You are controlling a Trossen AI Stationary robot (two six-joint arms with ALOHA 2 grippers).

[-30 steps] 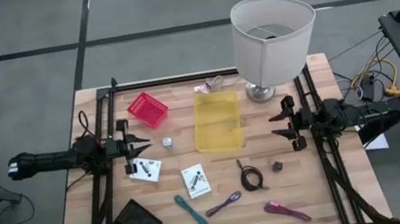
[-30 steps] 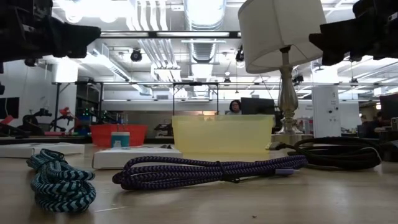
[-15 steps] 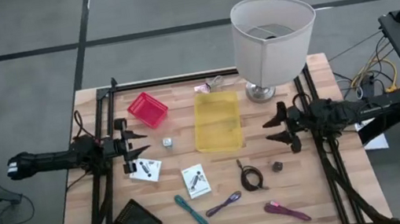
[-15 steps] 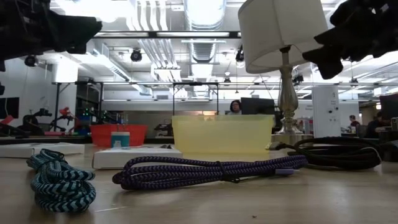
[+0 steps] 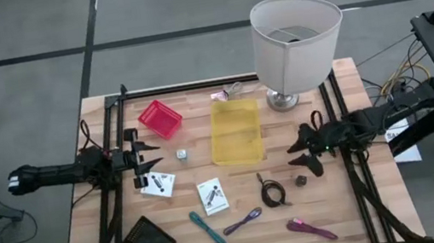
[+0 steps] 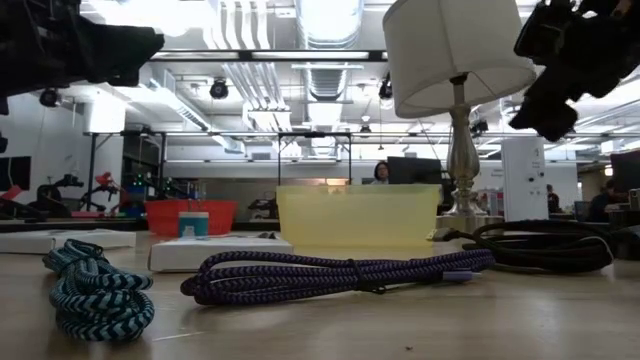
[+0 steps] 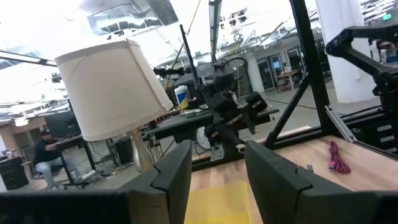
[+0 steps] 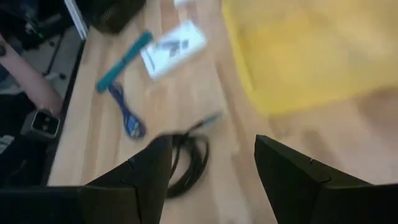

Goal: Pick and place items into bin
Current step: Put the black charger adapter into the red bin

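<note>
Right gripper (image 5: pixel 302 151) now swinging in from 3 o'clock, tilting down, fingers parted, empty, nearing dark cube (image 5: pixel 301 180) and black cable (image 5: pixel 273 191). Left gripper (image 5: pixel 151 156) parted, idling at 9 o'clock. Yellow bin (image 5: pixel 235 132) taking nothing yet.

The left gripper (image 5: pixel 156 156) hangs level with fingers parted; the right gripper (image 5: pixel 298 154) tilts downward, jaws apart, apparently holding nothing.
</note>
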